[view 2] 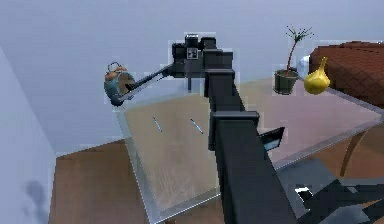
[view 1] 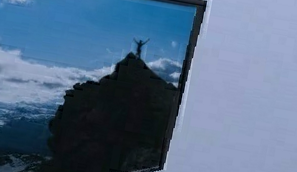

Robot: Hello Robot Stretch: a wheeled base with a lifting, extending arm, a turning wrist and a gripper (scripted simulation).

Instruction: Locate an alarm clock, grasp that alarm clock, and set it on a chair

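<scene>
One large wall picture point(view 1: 68, 70) of a dark peak under blue sky hangs on the pale wall ahead of us. To the side we see a glass counter point(view 2: 170, 150), with the dark arm point(view 2: 235, 130) reaching out above it. At the counter's far right stand a small potted plant point(view 2: 288, 70) and a yellow pear-shaped thing point(view 2: 317, 78). Our hand point(view 2: 135, 83) holds the alarm clock point(view 2: 117, 84), which hangs past the counter's far left corner, clear of the glass.
</scene>
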